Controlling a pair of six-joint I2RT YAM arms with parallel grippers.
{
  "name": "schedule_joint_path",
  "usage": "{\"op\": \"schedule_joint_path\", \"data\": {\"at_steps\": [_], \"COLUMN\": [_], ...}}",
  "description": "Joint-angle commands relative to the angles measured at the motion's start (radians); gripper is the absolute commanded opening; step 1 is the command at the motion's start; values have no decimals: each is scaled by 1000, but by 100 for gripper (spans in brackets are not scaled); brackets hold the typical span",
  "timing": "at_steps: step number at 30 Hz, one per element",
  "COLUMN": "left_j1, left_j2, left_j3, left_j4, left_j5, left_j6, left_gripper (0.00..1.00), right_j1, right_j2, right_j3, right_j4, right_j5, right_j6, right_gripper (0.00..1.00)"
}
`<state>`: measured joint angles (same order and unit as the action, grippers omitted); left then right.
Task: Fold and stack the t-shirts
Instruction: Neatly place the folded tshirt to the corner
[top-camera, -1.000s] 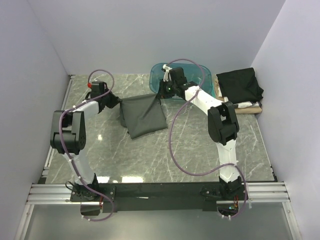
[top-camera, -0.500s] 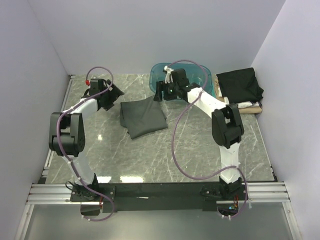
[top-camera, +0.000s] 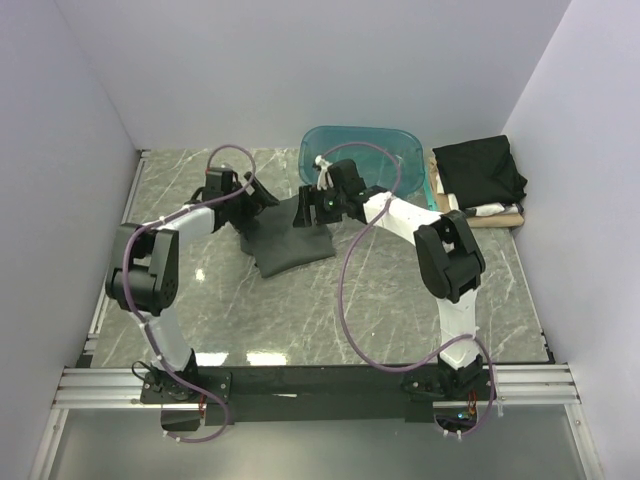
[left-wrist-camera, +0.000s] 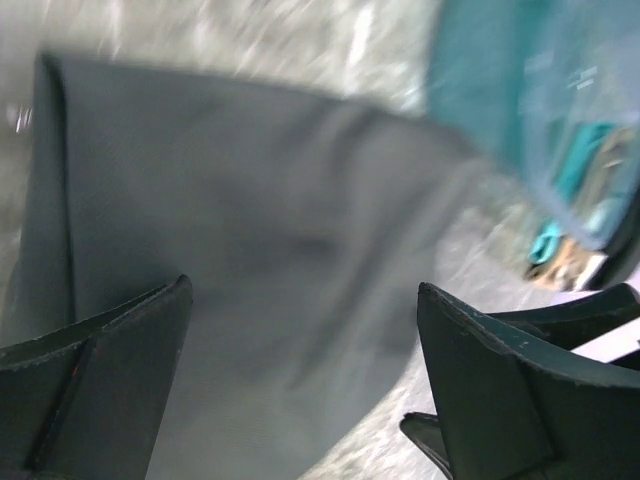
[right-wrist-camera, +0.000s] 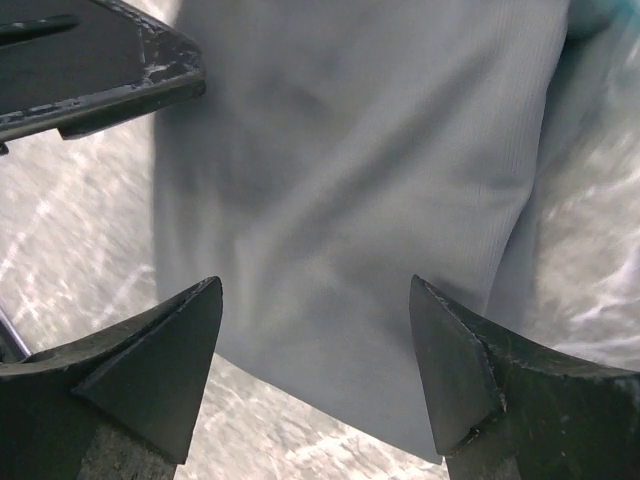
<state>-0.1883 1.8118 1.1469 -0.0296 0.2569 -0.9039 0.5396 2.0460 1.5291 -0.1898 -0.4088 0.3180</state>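
The dark grey t-shirt (top-camera: 295, 250) is lying folded and flat on the stone table (top-camera: 400, 300), in the middle, just in front of the teal tub (top-camera: 365, 150). From above, I am seeing it sitting a bit crooked. Its near edge is slanting, with the left corner lying closer to the arm bases than the right corner. It is looking about as wide as it is long from up there, so I cannot tell which way its long side is running.

Both arms are reaching out over the far part of the shirt. The left arm is stretching in from the left and the right arm is bending in from the right, so the two ends are nearly meeting above the cloth. The left gripper (left-wrist-camera: 305, 290) is pointing down at the shirt with its fingers spread wide, holding nothing. The right gripper (right-wrist-camera: 315, 285) is doing the same, with its fingers wide apart and only cloth showing between them. I cannot tell if any fingertip is touching the shirt.

The grey cloth is looking soft and smooth, with a few gentle wrinkles across it. A folded edge is running down its left side in the left wrist view. That view is blurry.

Over at the far right of the table, a black t-shirt (top-camera: 480, 168) is sitting folded on top of lighter cloth (top-camera: 497, 213).
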Motion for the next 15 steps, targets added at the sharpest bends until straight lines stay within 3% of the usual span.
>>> {"op": "schedule_joint_path", "data": {"at_steps": [1,9,15], "left_j1": [-22,-71,-141], "left_j2": [23,-84,-259], "left_j3": [-54,-275,-460], "left_j4": [22,63,33], "left_j5": [51,4,-56], "left_j6": [-7,-6,-6], "left_gripper": [100,99,99], "right_j1": [20,94,267], "right_j2": [-1,-159,-409], "right_j3": [-59,-418,-665], "right_j4": [46,188,196], "right_j5": [-22,-9,162], "right_j6": [16,93,197], "right_gripper": [82,82,82]}}
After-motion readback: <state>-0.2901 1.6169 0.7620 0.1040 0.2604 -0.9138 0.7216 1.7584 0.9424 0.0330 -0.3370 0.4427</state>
